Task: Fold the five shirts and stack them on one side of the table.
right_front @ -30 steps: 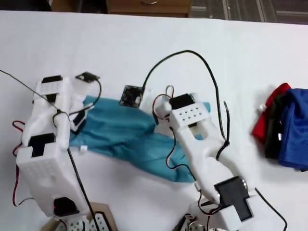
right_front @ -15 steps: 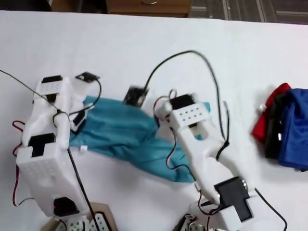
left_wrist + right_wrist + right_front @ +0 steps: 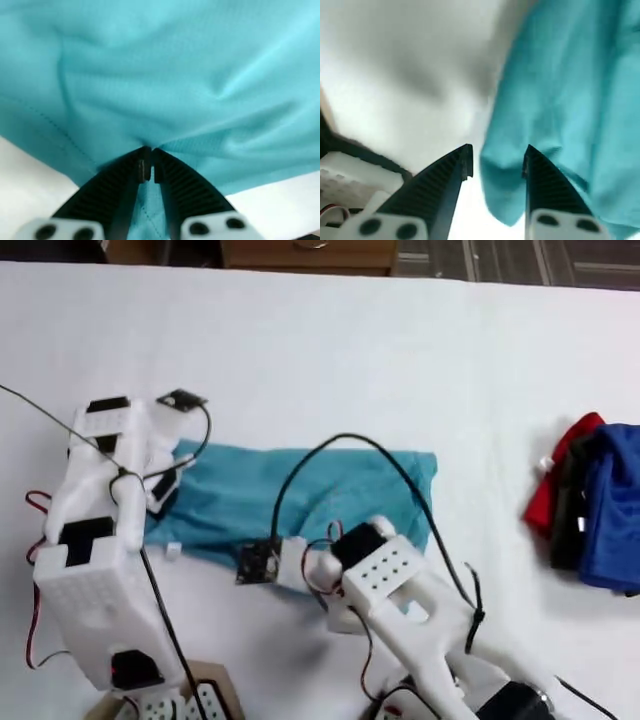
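This looks like a robotics lab or workshop bench. A plain white table (image 3: 400, 350) carries the left arm (image 3: 95, 540) and the right arm (image 3: 410, 600) along its near edge, both white plastic builds with bare servo blocks and loose black and red wires (image 3: 330, 445) looping over the tabletop. Beyond the table's far edge are a wooden cabinet (image 3: 300, 252) and grey floor (image 3: 520, 260), as in an ordinary indoor room.
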You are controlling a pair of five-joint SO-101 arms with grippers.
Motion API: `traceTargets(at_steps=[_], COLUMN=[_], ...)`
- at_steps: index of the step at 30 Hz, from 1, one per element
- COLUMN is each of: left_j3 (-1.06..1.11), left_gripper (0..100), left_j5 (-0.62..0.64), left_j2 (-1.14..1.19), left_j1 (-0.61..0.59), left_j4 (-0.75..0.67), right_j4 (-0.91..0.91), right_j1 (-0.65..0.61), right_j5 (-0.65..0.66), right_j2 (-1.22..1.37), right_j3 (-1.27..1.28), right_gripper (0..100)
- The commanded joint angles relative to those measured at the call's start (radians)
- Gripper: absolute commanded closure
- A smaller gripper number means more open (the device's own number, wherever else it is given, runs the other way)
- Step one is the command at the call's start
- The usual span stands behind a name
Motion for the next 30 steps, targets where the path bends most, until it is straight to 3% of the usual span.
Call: traceTargets(at_steps=[1,8,11,12,21,30], left_j3=[0.002,0.002,0.002,0.002,0.002,0.004], left_gripper=[95,95,95,95,95,95], left_j5=[0.002,0.002,0.002,0.003,0.003,0.003], left_j2=[0.021,0.021,0.021,0.021,0.021,0.021], left_j1=[0.017,0.017,0.017,0.015,0.015,0.014], left_j4=[-0.041,-0.041,-0.041,-0.041,-0.041,-0.040], right_j4=[-0.041,-0.282,-0.349,-0.349,-0.179,-0.156], right_j1=[-0.002,0.019,0.074,0.093,0.153,0.278], right_j5=[0.002,-0.003,-0.002,-0.002,0.003,0.193], right_j2=[0.013,0.208,0.278,0.291,0.294,0.305], right_j3=[0.035,0.069,0.037,0.015,-0.232,-0.473], right_gripper=[82.5,83.1,94.1,99.3,97.8,97.8])
